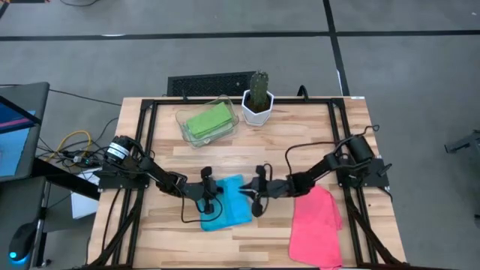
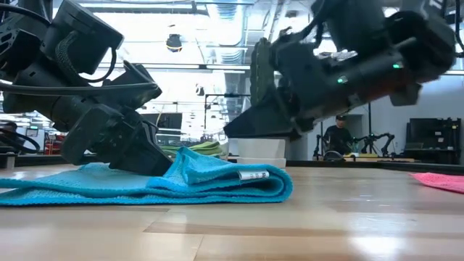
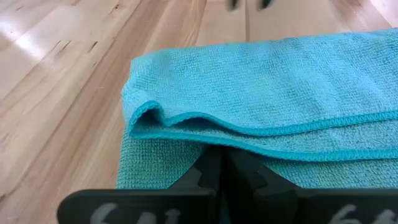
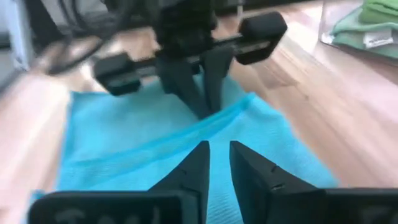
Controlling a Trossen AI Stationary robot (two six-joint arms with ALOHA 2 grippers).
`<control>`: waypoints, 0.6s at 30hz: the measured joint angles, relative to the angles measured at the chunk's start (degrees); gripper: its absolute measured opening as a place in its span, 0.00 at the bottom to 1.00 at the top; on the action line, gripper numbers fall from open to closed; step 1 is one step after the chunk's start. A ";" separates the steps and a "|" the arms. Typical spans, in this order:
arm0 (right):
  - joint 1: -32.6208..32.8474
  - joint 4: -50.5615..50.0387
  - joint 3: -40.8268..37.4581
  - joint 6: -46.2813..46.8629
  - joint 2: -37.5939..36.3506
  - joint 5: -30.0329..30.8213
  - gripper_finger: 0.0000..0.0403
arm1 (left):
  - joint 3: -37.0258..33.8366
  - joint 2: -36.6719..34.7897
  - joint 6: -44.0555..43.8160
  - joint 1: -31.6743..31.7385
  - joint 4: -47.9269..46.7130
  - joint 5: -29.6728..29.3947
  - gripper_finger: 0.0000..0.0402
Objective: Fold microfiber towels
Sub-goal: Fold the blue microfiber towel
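A cyan blue microfiber towel (image 1: 229, 206) lies folded on the wooden table (image 1: 300, 142), near its front middle. My left gripper (image 1: 208, 189) is shut, with its tips down on the towel's left part. My right gripper (image 1: 253, 196) hovers just off the towel's right side. It is raised clear of the cloth (image 2: 217, 185), and its fingers (image 4: 219, 152) stand a narrow gap apart with nothing between them. A hot pink towel (image 1: 315, 225) lies crumpled at the front right. A green towel (image 1: 208, 121) rests in a clear tray at the back. My left gripper presses its shut fingertips (image 3: 222, 163) down on the cyan towel's lower layer (image 3: 155, 168), right at the hemmed edge of the folded-over upper layer (image 3: 249, 134). The fingers slant down from the table's left side. The towel lies on the table, and the upper layer humps up slightly against the tips (image 2: 177, 156).
The clear tray (image 1: 225, 105) and a potted cactus (image 1: 257, 97) in a white pot stand at the table's far middle. Bare wood lies between them and the towels. A laptop (image 1: 15, 127) and cables sit off the table's left side.
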 joint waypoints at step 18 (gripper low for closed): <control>0.73 3.84 8.11 1.53 14.13 -2.37 0.08 | 0.00 -0.03 -1.82 -0.02 0.30 -0.61 0.00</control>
